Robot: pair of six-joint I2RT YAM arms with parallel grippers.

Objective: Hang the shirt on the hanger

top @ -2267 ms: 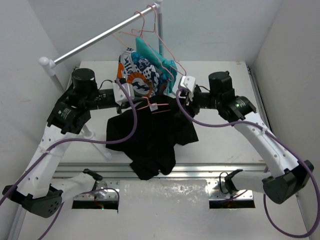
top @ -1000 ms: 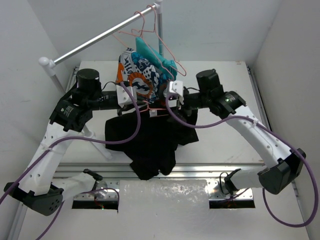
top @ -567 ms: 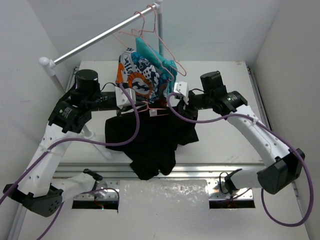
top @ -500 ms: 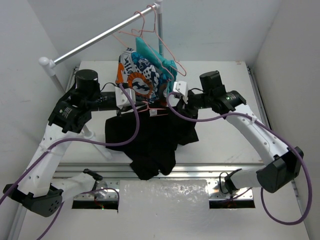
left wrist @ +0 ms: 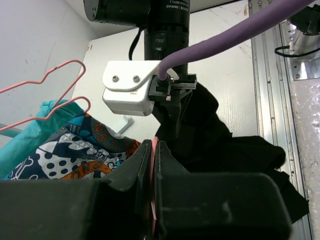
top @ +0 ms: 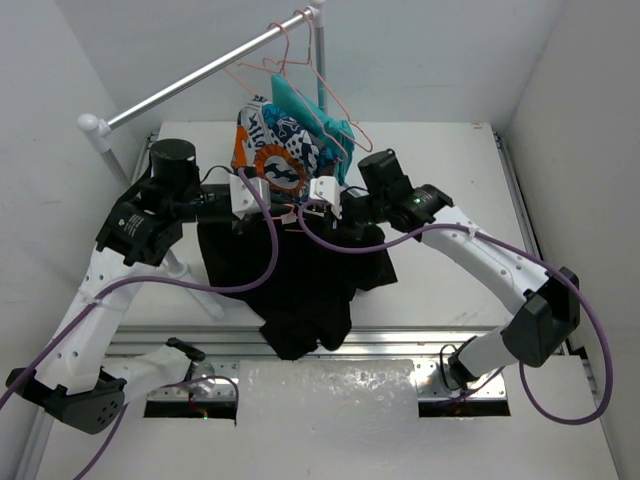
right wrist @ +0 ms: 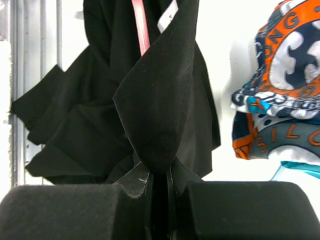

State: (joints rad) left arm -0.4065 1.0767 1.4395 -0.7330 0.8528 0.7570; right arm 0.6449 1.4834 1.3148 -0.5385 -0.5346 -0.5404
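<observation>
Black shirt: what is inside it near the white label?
A piece of pink hanger shows beside the label; the shirt covers the rest of it.

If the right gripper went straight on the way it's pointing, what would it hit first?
The shirt: the right gripper is shut on a fold of it, with more black fabric ahead. The hanger shows beyond, though depth is unclear.

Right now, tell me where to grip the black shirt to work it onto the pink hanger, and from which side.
Probably grip the shirt at the raised fold near its white neck label, coming from the right: the left gripper holds the hanger on the left, and that fold is thin enough to pinch.
</observation>
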